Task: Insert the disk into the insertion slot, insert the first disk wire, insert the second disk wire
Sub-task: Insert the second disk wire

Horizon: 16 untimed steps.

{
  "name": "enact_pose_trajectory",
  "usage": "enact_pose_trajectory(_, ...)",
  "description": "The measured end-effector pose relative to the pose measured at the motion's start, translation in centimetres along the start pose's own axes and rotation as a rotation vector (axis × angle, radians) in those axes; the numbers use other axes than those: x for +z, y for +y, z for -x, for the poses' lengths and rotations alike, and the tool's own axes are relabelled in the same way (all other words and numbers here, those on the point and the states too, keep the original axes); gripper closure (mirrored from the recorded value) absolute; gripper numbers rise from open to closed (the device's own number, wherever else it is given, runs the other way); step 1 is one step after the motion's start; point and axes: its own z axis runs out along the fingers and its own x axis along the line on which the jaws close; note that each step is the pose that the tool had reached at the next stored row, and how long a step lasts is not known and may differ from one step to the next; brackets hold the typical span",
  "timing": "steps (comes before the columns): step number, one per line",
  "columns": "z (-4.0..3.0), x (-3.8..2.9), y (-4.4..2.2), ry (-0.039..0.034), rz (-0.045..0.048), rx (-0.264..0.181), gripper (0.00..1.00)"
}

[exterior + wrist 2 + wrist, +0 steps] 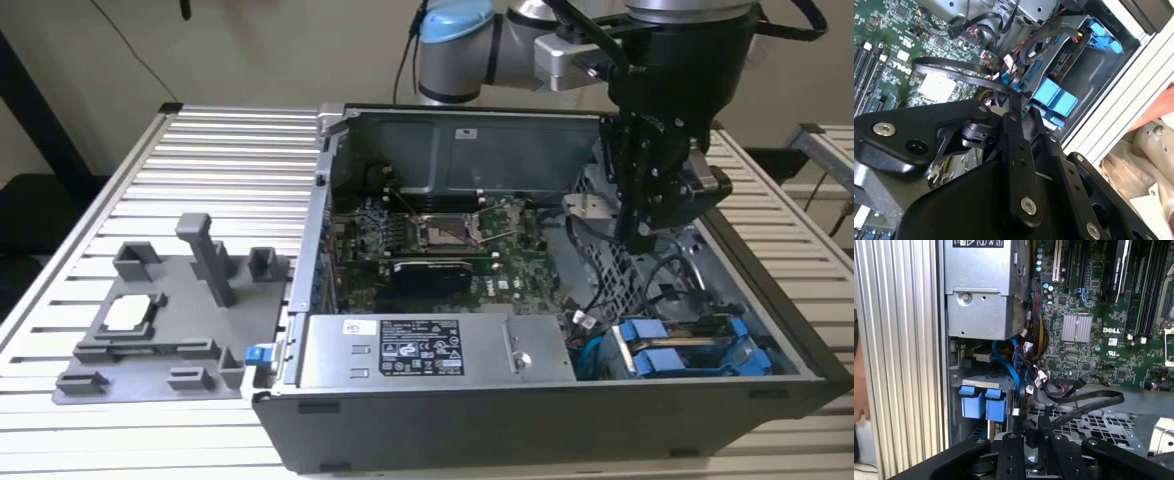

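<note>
- The gripper [639, 238] hangs tip-down inside the open computer case [534, 420]. It is above a perforated metal panel [1094, 422] next to the motherboard [427, 240].
- Its jaws stand narrow, part open around the plug end of a black flat wire [1104, 401]. In both wrist views this wire loops out from the tip and curves back toward the board.
- The disk [674, 358], marked by its blue bracket, sits in the insertion slot [1096, 67]. It is lower than the gripper's tip and apart from it, and nothing of the gripper touches it.
- In the first wrist view the bracket's two blue tabs [986, 406] lie ahead of the gripper and off to one side. A bundle of thin wires [1026, 365] runs between them and the plug.
- The power-supply box [427, 350] lies just beside the slot.
- A grey fixture [174, 310] rests on the slatted table [200, 140] outside the case, well apart from the gripper.
</note>
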Motion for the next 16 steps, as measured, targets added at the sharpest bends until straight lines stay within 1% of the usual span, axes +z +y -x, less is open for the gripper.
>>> enact_pose_trajectory(4, 0.01, 0.01, 0.10, -0.0003, -0.0149, -0.006, 0.73)
enact_pose_trajectory(6, 0.02, 0.01, 0.16, -0.0003, -0.0183, -0.007, 0.73)
enact_pose_trajectory(10, 0.02, 0.00, 0.20, -0.0004, -0.0197, -0.008, 0.73)
enact_pose_trajectory(11, 0.02, 0.00, 0.20, -0.0004, -0.0197, -0.008, 0.76)
enact_pose_trajectory(12, 0.02, 0.00, 0.21, -0.0004, -0.0197, -0.008, 0.83)
enact_pose_trajectory(16, 0.02, 0.00, 0.21, -0.0004, -0.0196, -0.008, 0.83)
